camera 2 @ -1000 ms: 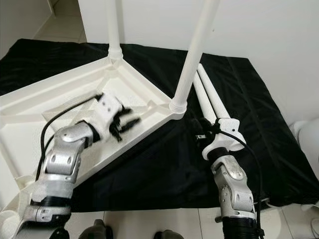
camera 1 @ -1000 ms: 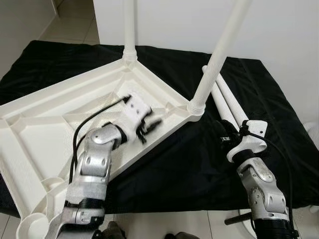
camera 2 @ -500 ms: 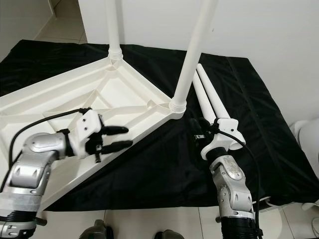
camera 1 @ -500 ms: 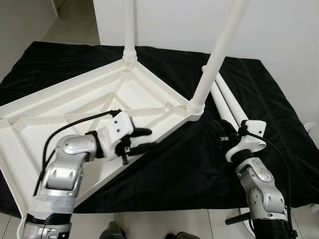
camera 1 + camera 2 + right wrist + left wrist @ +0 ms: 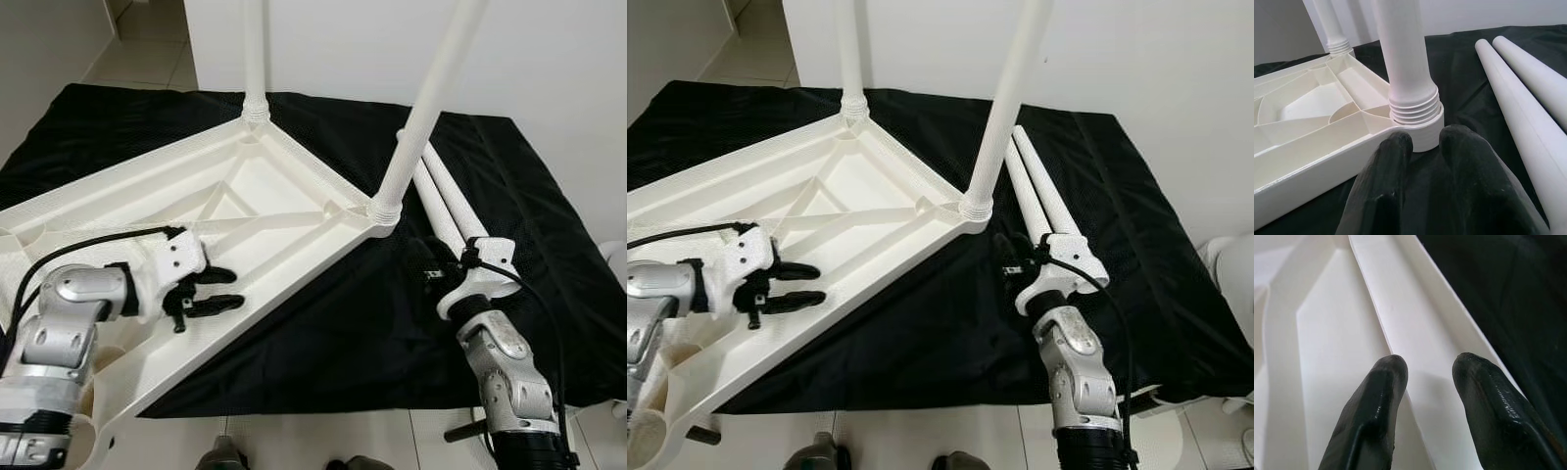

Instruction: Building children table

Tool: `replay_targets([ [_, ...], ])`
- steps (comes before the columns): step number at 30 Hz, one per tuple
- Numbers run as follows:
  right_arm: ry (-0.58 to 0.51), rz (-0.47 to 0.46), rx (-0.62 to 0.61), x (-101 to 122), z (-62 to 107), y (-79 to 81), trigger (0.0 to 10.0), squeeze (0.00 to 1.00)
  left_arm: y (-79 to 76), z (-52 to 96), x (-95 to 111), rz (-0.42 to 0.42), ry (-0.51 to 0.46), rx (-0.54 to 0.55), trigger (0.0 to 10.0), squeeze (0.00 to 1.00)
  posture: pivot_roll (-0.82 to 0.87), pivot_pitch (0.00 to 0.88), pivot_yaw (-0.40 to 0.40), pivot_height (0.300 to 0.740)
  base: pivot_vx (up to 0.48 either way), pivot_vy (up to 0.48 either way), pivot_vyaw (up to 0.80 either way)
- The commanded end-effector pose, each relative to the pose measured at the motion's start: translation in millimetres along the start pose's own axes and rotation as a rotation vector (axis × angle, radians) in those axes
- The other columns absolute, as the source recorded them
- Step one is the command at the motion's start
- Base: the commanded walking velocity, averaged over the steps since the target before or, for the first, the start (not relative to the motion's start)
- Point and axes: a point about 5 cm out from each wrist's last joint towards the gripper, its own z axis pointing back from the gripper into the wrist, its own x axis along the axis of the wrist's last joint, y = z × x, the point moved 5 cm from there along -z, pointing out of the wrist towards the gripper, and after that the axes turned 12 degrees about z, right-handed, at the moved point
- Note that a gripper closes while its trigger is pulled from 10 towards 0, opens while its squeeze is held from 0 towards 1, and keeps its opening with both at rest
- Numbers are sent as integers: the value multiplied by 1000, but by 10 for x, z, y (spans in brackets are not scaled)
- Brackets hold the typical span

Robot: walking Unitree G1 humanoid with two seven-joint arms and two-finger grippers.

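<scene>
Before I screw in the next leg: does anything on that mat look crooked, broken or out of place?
No: both fitted legs stand upright and look properly seated. The upturned tabletop and two loose legs on the black mat look undamaged.

A: What blocks the left gripper [image 5: 227, 290]?

B: The raised rim and ribs of the upturned white plastic tabletop [image 5: 294, 211]; its parted fingers are just inside the near rim.

A: And on the right?

B: The right gripper [image 5: 1004, 257] sits near the threaded upright white leg [image 5: 423, 113], with two loose white plastic tubes [image 5: 451, 211] just right. Bare black cloth [image 5: 333, 323] lies open between both arms.
</scene>
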Motion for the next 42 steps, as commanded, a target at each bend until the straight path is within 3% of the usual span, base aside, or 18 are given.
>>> replay_targets([
  [1, 12, 2, -11, -42, 21, -30, 10000, 0, -36, 23, -114, 0, 47, -27, 10000, 0, 91, 23, -44, 740, 0, 0, 0],
  [7, 14, 4, -6, -53, 25, -24, 10000, 0, -62, 86, -252, 8, 90, -28, 10000, 0, 97, 21, -44, 740, 0, 0, 0],
  [15, 16, 2, -5, -62, 26, -16, 10000, 0, 83, 186, -244, 17, 75, 53, 10000, 0, 102, 25, -42, 740, 0, 0, 0],
  [24, 18, 2, -11, -65, 38, -25, 10000, 0, 14, 147, -375, 47, 137, 47, 10000, 0, 103, 34, -35, 740, 0, 0, 0],
  [25, 18, 3, -13, -65, 40, -33, 10000, 0, 6, 128, -428, 58, 164, 54, 7608, 0, 105, 36, -33, 740, 0, 0, 0],
  [26, 18, 3, -13, -65, 40, -33, 10000, 0, 6, 128, -428, 58, 164, 54, 7608, 0, 105, 36, -33, 740, 0, 0, 0],
  [27, 17, 4, -16, -65, 43, -39, 10000, 0, -2, 96, -495, 55, 202, 69, 4235, 0, 107, 37, -29, 740, 0, 0, 0],
  [28, 17, 4, -16, -65, 43, -39, 10000, 0, -2, 96, -495, 55, 202, 69, 4235, 0, 107, 37, -29, 740, 0, 0, 0],
  [29, 17, 5, -17, -65, 44, -41, 10000, 0, -19, 73, -508, 47, 211, 72, 2510, 0, 107, 38, -26, 740, 0, 0, 0],
  [30, 16, 5, -20, -64, 44, -46, 10000, 0, -54, 30, -498, 51, 203, 71, 0, 0, 107, 38, -25, 740, 0, 0, 0],
  [34, 14, 3, -27, -62, 46, -54, 10000, 0, -100, -40, -477, 59, 185, 78, 0, 0, 107, 39, -24, 740, 0, 0, 0],
  [42, 16, -3, -31, -77, 58, -32, 10000, 0, -53, -211, -314, 66, 91, 222, 0, 0, 104, 45, -15, 740, 0, 0, 0],
])
